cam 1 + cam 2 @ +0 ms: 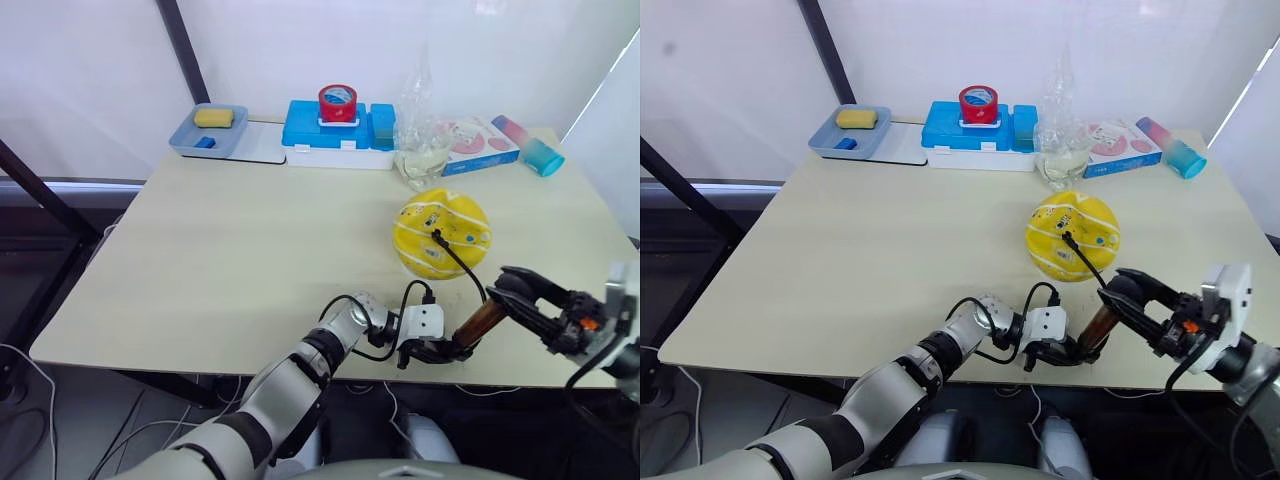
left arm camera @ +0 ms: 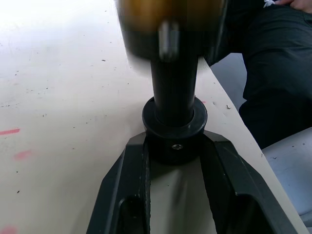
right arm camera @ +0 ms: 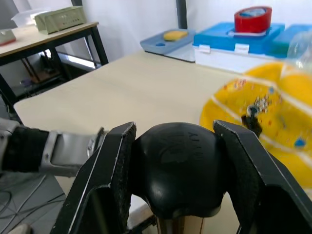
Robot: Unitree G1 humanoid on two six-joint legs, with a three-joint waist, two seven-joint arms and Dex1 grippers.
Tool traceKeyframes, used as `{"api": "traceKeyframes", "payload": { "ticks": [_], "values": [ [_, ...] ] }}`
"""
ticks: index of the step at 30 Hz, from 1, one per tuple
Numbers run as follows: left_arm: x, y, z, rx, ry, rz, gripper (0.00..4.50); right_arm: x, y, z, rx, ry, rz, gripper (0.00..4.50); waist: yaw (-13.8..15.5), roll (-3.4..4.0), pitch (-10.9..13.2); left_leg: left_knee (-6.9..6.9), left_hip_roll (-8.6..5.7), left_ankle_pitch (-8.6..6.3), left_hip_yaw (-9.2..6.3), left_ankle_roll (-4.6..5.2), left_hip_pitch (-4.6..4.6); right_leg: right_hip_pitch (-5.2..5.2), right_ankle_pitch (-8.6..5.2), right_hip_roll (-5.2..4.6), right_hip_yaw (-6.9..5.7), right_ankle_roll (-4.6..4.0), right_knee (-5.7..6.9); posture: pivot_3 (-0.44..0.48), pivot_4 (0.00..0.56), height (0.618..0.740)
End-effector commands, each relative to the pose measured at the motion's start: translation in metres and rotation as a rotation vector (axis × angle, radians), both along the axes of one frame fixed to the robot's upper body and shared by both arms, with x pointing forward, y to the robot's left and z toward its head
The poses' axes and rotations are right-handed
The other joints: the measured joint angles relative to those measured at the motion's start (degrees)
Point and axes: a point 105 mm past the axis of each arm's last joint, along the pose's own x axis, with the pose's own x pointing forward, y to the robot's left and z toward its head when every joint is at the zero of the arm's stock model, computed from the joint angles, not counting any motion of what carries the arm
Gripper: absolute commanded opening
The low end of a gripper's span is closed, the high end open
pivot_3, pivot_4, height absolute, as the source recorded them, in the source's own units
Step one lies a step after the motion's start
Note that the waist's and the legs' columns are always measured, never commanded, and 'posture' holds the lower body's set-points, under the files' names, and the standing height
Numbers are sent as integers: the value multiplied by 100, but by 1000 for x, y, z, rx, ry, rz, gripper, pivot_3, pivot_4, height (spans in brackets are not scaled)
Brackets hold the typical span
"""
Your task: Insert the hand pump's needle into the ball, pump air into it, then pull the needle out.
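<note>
We clamp the rigid, slick hand pump (image 1: 478,322) by its ends, left gripper (image 1: 437,351) on the base collar, right gripper (image 1: 512,287) closed on the handle, hose needle seated in the soft, dented ball (image 1: 442,234).

Silver-grey left arm (image 1: 290,385) with black joint bands, looped black cable and white wrist block; right arm's (image 1: 600,325) wrist looks white, perhaps orange-marked. Black fingers (image 3: 109,190).
</note>
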Motion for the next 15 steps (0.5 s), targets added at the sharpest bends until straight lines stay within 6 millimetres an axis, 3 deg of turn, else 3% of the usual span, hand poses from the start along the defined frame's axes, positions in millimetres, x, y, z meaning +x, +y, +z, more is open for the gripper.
{"api": "traceKeyframes", "payload": {
  "ticks": [1, 5, 15],
  "values": [
    [-26, -12, -13, 62, 58, -104, 987, 3, -15, -26, -88, 46, -72, 2004, 1, 4, 4, 0, 0, 0, 0, 0, -1, 0, 0, 0, -2, 0, 0, 0, 150, 729],
    [-25, -12, -12, 61, 54, -105, 987, 3, -15, -21, -83, 10, -71, 2004, 1, 13, 12, 0, -1, 0, -1, 0, -2, 0, -1, 2, -4, 0, 0, 0, 150, 729],
    [-25, -10, -12, 68, 45, -122, 987, -5, -21, 65, -57, -227, -32, 2004, 11, 64, 92, 0, -8, 12, -3, 22, -6, 0, -3, 29, -8, 3, 0, 0, 150, 729]
  ]
}}
